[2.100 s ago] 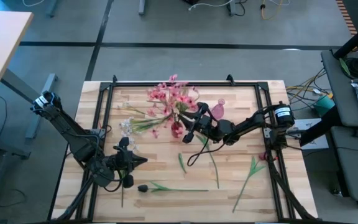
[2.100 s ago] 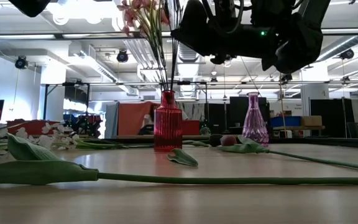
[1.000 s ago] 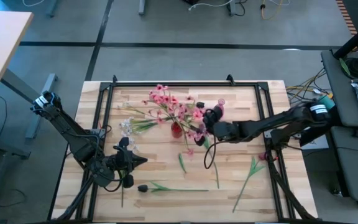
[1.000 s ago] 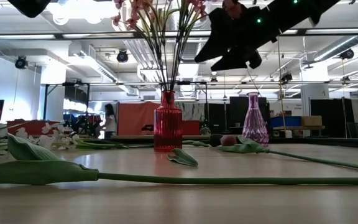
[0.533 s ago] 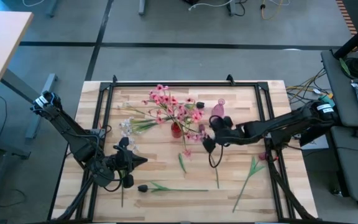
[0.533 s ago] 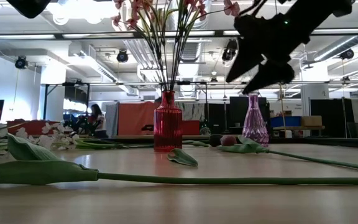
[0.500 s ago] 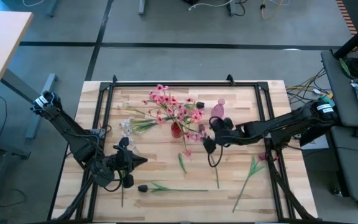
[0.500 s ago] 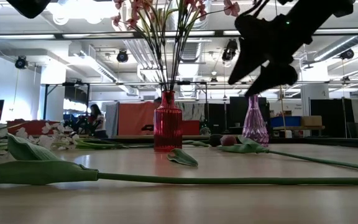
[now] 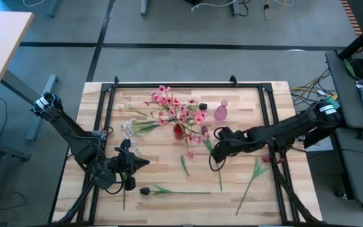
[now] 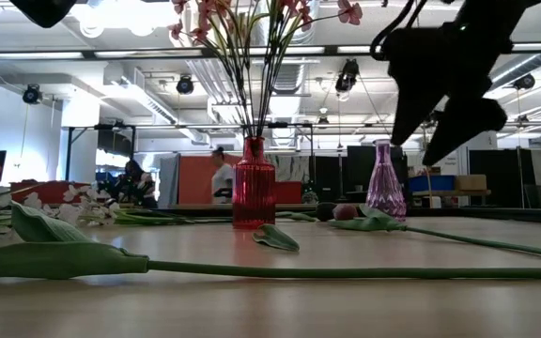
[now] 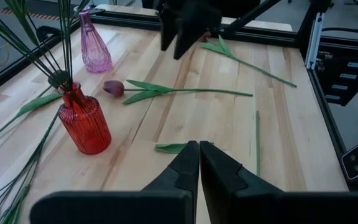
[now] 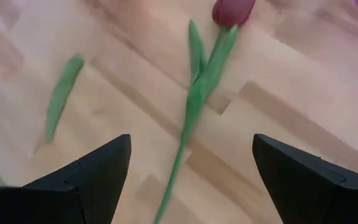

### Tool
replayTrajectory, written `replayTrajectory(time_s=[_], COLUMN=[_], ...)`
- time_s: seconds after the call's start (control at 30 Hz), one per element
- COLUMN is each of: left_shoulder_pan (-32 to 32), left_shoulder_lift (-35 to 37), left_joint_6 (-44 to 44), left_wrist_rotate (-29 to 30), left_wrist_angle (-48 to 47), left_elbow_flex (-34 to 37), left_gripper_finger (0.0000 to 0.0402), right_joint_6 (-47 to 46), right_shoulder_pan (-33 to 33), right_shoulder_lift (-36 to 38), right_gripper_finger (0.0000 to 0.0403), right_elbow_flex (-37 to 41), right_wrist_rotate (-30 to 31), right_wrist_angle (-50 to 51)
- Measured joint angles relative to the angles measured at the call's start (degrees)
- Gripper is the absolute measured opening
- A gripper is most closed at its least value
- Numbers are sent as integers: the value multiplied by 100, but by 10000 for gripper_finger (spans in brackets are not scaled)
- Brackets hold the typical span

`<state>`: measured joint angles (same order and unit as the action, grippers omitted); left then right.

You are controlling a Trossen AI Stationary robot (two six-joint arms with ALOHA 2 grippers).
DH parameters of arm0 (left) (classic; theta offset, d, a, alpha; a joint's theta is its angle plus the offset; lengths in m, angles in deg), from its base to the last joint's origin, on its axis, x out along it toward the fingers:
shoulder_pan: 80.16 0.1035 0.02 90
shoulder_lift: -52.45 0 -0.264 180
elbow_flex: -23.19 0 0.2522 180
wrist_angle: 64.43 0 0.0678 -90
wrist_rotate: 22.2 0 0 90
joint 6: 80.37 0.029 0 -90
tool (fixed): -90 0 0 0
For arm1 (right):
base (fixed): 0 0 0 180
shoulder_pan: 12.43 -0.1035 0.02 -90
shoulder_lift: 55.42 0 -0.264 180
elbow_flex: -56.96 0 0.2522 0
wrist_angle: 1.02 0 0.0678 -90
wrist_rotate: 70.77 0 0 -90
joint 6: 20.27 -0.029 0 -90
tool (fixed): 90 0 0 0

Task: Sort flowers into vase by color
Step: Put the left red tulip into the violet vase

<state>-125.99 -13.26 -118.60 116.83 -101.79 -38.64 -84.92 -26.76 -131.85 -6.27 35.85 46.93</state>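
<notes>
Right jaws (image 12: pixel 188 171) gape wide and empty above a dark red tulip (image 12: pixel 232 10); left jaws (image 11: pixel 199 163) are closed, parked well above the table.

pale, matt wooden plank table (image 9: pixel 162 176); glossy ribbed red glass vase (image 11: pixel 84 122); glossy clear purple glass vase (image 11: pixel 94 47); matt black right gripper fingers (image 12: pixel 98 168).
</notes>
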Motion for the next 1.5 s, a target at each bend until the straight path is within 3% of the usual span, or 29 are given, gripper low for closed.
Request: replayTrajectory(time_s=[0.3,0.5,0.7,1.0,1.23,1.5], left_shoulder_pan=[2,7,3,74,129,157], left_shoulder_lift=[-504,-917,-1353,-1794,-1932,-1936], left_joint_6=[563,1079,2228,2611,2921,2936], left_wrist_rotate=[-248,-915,-1758,-1746,-1687,-1486], left_wrist_angle=[519,1266,2536,3687,5319,6289], left_elbow_flex=[11,11,27,131,744,1130], left_gripper_finger=[0,0,0,0,0,0], right_joint_6=[343,684,873,1018,1095,1935], right_shoulder_pan=[136,169,233,139,-165,-1108], right_shoulder_lift=[-1200,-1932,-2359,-2191,-1573,-585], right_gripper_finger=[326,319,235,27,13,13], right_elbow_flex=[-160,-616,-793,-728,-728,-730], right_wrist_rotate=[50,143,92,43,-12,-762], right_wrist_angle=[-58,-63,-74,152,760,541])
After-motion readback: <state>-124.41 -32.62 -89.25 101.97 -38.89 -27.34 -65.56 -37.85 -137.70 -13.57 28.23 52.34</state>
